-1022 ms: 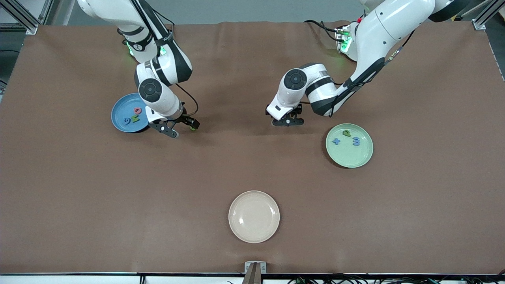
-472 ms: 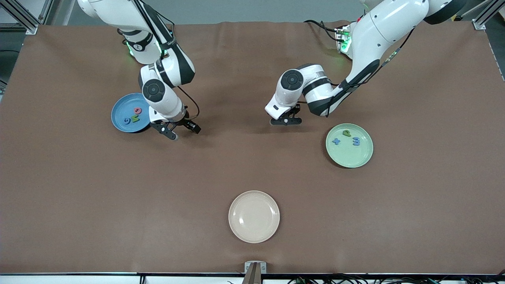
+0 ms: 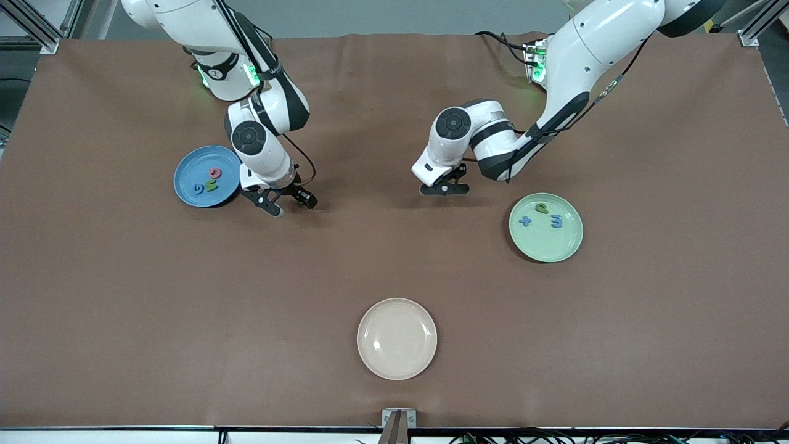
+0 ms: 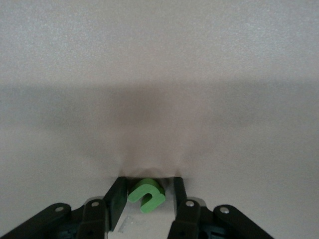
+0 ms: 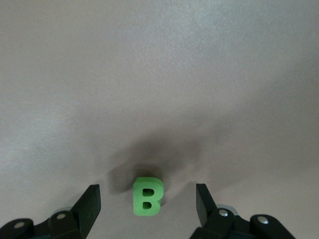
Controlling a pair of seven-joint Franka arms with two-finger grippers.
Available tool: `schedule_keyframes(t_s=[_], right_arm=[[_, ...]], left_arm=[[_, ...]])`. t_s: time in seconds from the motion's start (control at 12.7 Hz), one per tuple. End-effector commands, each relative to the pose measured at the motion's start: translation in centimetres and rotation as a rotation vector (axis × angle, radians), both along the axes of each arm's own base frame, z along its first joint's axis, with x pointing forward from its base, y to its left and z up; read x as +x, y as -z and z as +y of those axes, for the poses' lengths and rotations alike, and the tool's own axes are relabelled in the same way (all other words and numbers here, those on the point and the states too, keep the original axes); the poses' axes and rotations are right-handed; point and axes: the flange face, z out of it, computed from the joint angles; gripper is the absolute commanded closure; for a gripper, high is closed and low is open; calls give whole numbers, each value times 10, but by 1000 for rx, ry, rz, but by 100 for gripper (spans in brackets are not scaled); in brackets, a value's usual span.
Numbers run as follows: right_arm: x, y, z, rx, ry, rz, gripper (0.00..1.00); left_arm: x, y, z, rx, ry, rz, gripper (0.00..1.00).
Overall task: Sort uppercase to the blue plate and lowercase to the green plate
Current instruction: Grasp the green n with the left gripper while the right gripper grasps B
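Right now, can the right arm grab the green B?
Probably yes. The right gripper is open, and the B lies flat on the bare table between its fingers, touching neither, with nothing in the way. It looks ready to close. The left gripper is busy with the u.

A wide table covered in matte brown cloth (image 3: 394,259) fills the frame; silver aluminium frame posts (image 3: 37,28) stand at the upper corners.
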Motion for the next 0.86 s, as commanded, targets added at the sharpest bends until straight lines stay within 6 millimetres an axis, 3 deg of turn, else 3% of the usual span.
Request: schedule_keyframes(t_s=[0.0, 0.24, 0.39, 0.55, 0.79], right_arm=[[-7, 7, 7, 2, 2, -7, 30], [-8, 11, 7, 1, 1, -12, 37], [-8, 11, 7, -1, 1, -9, 43], [-8, 11, 6, -2, -7, -7, 65], [-7, 10, -1, -5, -5, 0, 95]], left_arm=[[1, 4, -1, 4, 5, -27, 68], [3, 3, 1, 8, -7, -30, 84], [16, -13, 12, 15, -19, -70, 89], [33, -40, 25, 23, -31, -137, 91], [70, -65, 66, 19, -39, -181, 92]])
